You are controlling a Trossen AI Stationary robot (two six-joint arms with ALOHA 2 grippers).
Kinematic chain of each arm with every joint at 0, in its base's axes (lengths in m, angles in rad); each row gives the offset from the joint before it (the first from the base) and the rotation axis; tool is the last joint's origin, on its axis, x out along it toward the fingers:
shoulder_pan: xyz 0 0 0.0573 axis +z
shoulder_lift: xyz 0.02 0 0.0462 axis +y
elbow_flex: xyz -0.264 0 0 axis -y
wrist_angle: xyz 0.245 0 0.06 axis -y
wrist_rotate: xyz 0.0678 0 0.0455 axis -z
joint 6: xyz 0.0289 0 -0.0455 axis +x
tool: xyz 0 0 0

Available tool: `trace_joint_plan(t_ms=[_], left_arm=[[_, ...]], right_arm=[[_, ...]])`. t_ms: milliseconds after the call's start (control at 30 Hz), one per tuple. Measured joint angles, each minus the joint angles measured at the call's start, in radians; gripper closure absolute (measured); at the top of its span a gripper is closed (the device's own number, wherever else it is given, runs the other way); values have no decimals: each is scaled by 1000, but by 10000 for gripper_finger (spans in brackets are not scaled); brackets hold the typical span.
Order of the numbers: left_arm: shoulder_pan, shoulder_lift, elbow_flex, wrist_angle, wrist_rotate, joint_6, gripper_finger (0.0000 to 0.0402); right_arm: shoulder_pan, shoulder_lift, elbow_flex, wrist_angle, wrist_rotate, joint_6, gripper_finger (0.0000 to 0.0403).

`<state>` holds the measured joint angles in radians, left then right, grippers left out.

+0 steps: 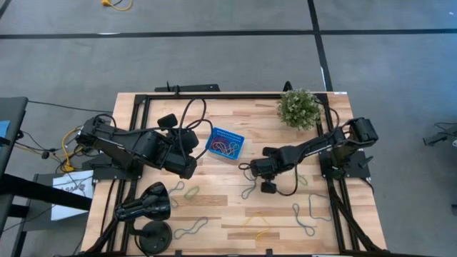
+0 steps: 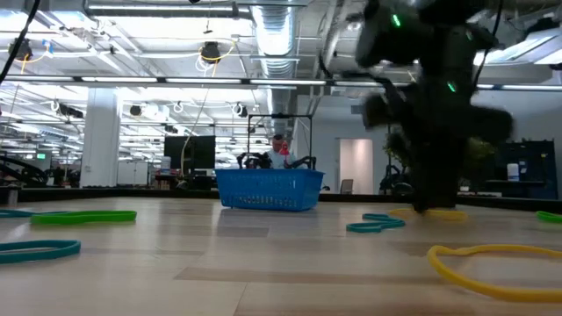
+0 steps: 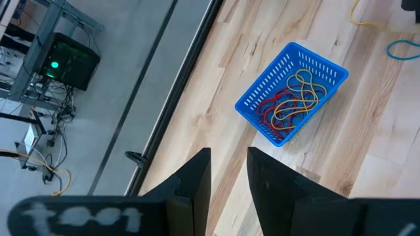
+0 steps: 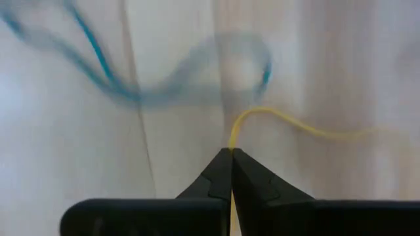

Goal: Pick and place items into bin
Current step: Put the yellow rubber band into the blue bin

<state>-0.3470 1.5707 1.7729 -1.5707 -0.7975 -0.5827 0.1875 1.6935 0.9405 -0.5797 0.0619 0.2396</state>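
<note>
The blue mesh bin (image 1: 226,143) (image 2: 268,189) (image 3: 292,92) stands on the table's far middle with red, yellow and blue loops inside. More loops lie flat on the wood: teal ones (image 1: 250,189) (image 2: 378,224), green (image 2: 83,216), yellow (image 2: 492,263) (image 1: 260,232). My right gripper (image 1: 268,187) (image 4: 231,154) is down at the table, right of centre and nearer than the bin, shut on a yellow loop (image 4: 289,124). My left gripper (image 1: 184,143) (image 3: 228,174) hangs open above the table, left of the bin, touching nothing. My right gripper pinches the yellow loop at one bend of its strand (image 4: 234,134), between the two fingertips, coming from above and pointing down. The rest of the loop (image 4: 328,133) trails away from the tips over the wood. I cannot tell whether it is lifted or lies flat.
A potted plant (image 1: 298,107) stands at the far right corner. A black desk lamp sits at the near left. Several loops (image 1: 191,228) (image 1: 303,218) are scattered over the near half. A blurred teal loop (image 4: 105,72) lies beside the right gripper.
</note>
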Motion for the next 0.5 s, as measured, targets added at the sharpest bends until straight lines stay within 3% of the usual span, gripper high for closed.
trace_joint_plan(t_ms=[267, 433, 500], left_arm=[[0, 0, 0, -1, 0, 0, 313], [0, 0, -24, 2, 4, 0, 313], [0, 0, -39, -1, 5, 0, 313]], right_arm=[[22, -71, 111, -123, 130, -29, 402], [19, -104, 126, -120, 172, -31, 403], [19, -114, 127, -112, 236, -31, 403]])
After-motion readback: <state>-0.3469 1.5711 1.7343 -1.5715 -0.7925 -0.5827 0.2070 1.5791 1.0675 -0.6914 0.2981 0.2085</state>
